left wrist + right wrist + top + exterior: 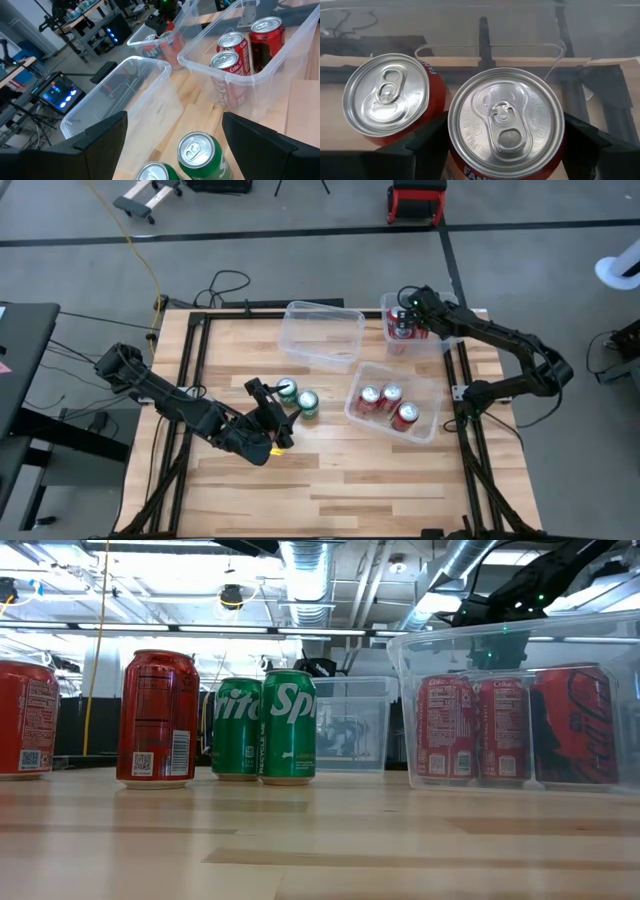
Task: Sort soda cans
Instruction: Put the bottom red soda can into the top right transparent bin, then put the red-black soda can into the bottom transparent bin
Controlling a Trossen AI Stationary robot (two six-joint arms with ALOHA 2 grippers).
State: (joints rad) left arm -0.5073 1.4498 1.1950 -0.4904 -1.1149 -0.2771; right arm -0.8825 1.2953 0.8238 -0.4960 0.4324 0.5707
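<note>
Two green soda cans (298,397) stand upright on the wooden table. My left gripper (268,395) is open just to their left, and in the left wrist view its fingers flank the nearer green can (200,152) with wide gaps. My right gripper (403,308) reaches down into the far right bin (445,340). There its fingers stand on either side of an upright red can (506,125), with a second red can (387,95) beside it. Three red cans (388,405) stand in the middle bin (432,430). My right gripper comes at the red can from above on a slant, one finger (425,147) on each side of the can's body just below the rim. The can's top hides the sides, so I cannot tell whether the fingers touch it. The can stands upright on the bin floor.
An empty clear bin (322,332) sits at the far middle of the table, just beyond the green cans. In the low view, two more red cans (158,720) stand on the table beside the green ones (265,727). Bare wood lies along the near edge.
</note>
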